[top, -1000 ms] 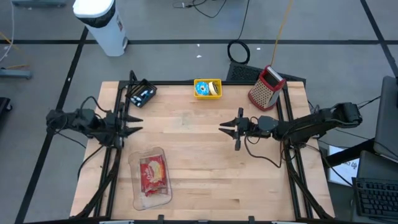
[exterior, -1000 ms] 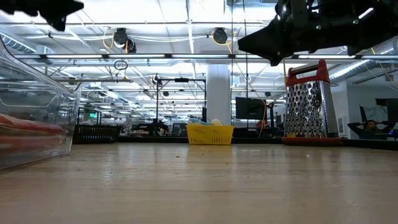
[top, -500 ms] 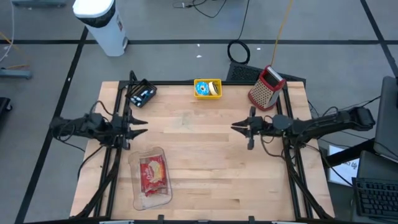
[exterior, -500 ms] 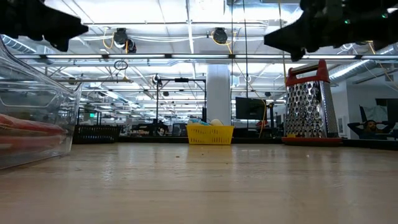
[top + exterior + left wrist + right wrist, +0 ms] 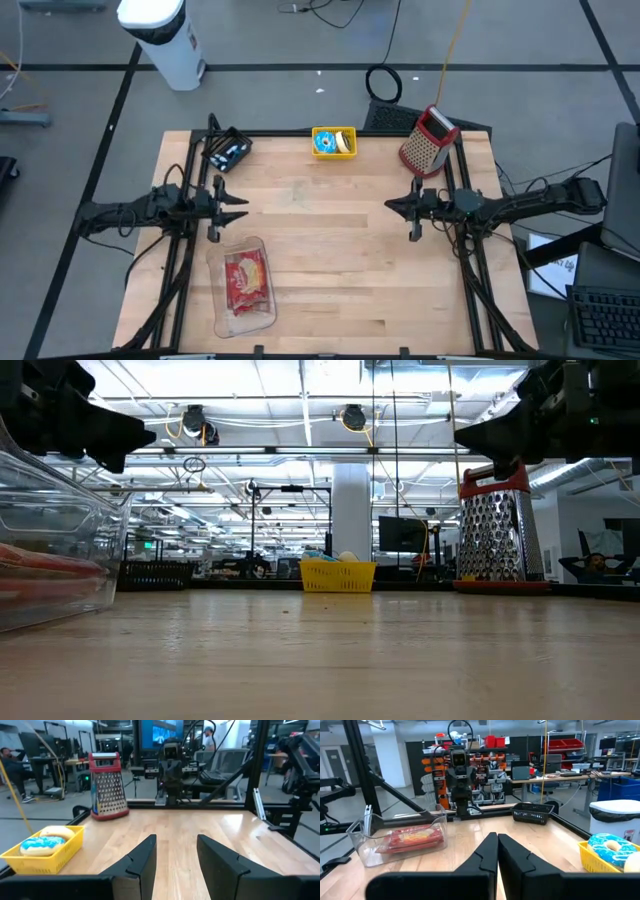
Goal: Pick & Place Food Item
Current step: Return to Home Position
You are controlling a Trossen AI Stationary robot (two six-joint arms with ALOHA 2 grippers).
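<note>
A red food packet point(image 5: 246, 276) lies in a clear plastic container point(image 5: 226, 318) on the near left of the wooden table. A blue-iced doughnut point(image 5: 324, 144) sits in a small yellow basket point(image 5: 346, 131) at the far edge. My left gripper point(image 5: 243, 205) hangs level over the table's left side, just beyond the container, pointing right. It is open, with nothing between its fingers point(image 5: 145, 857). My right gripper point(image 5: 390, 207) hangs level over the right side, pointing left, shut and empty point(image 5: 497, 837).
A red-handled metal grater point(image 5: 428, 140) stands at the far right corner. A black basket point(image 5: 228, 150) sits at the far left corner. Bare wood point(image 5: 320, 250) lies between the two grippers. Black frame rails point(image 5: 470, 290) run along both sides of the table.
My right gripper has drawn back toward the table's right edge and shut its fingers. My left gripper has sunk, swung a little toward the near edge and come to point straight across the table, its fingers still apart.
</note>
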